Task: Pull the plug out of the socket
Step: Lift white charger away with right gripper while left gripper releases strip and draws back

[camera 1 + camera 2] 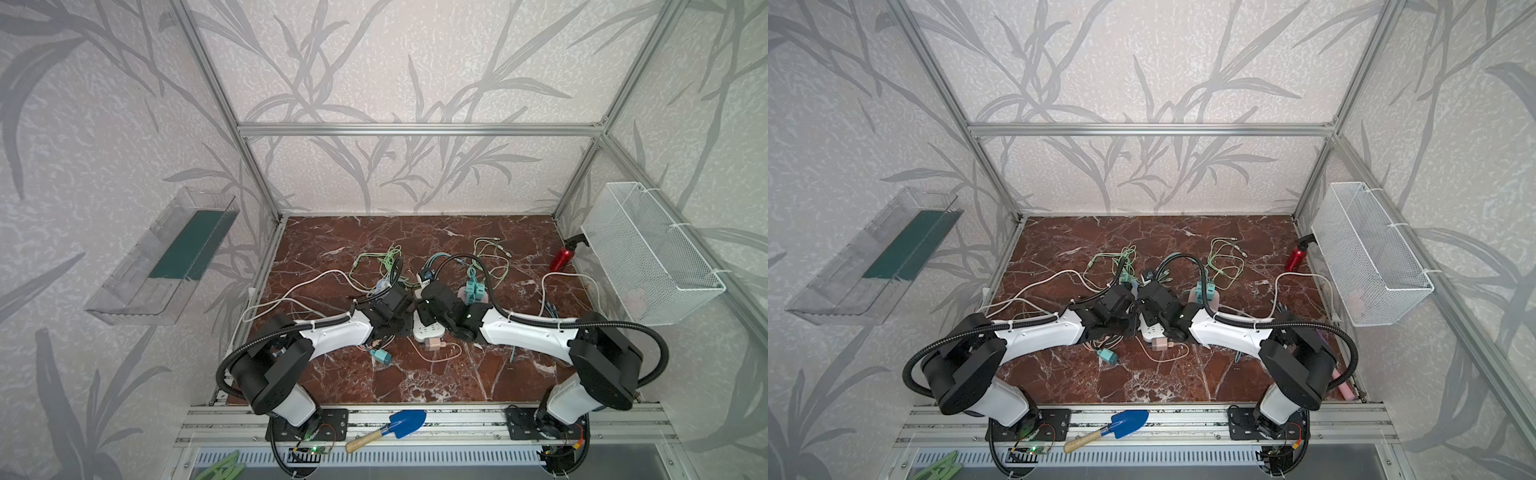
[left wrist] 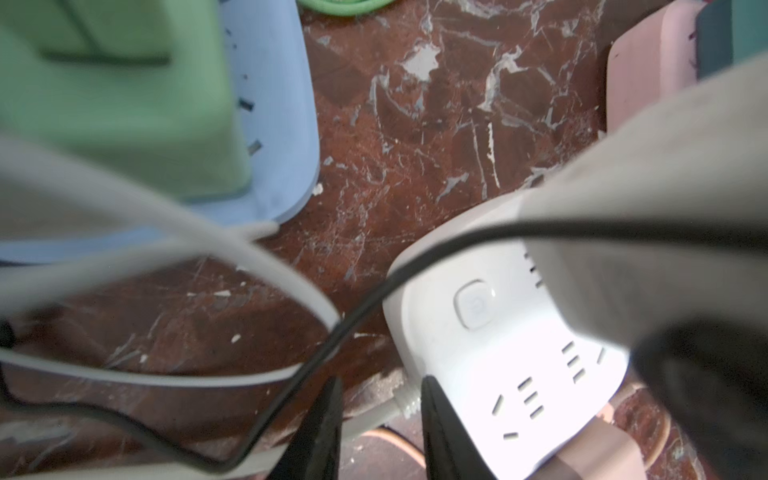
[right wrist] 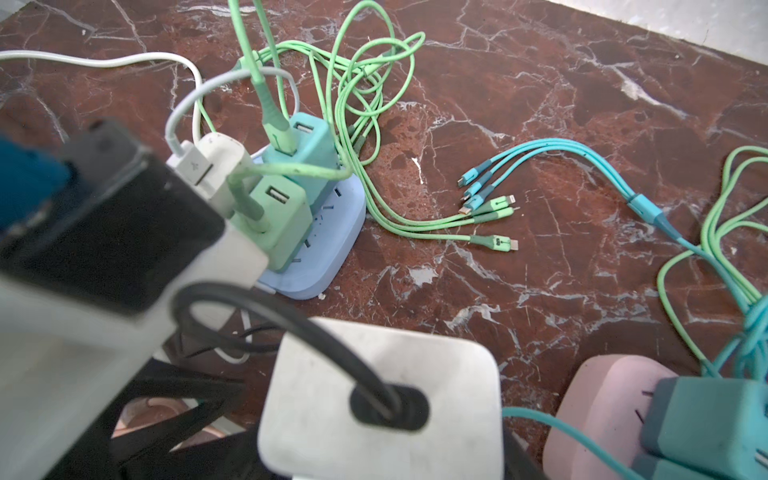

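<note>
A white power strip lies mid-table in both top views, with both arms meeting over it. A white plug with a black cable stands over the strip's sockets. My right gripper is shut on this plug, its fingers mostly hidden behind it. I cannot see whether the prongs are still in the socket. My left gripper sits at the strip's cord end with its jaws narrowly apart. One finger rests against the strip's edge, and the grey cord runs beneath the gap.
A rose-gold adapter lies on the table by the strip's near end. A blue strip with green adapters and a pink strip with teal ones flank it. Green and teal cables sprawl behind. A red bottle stands by a wire basket.
</note>
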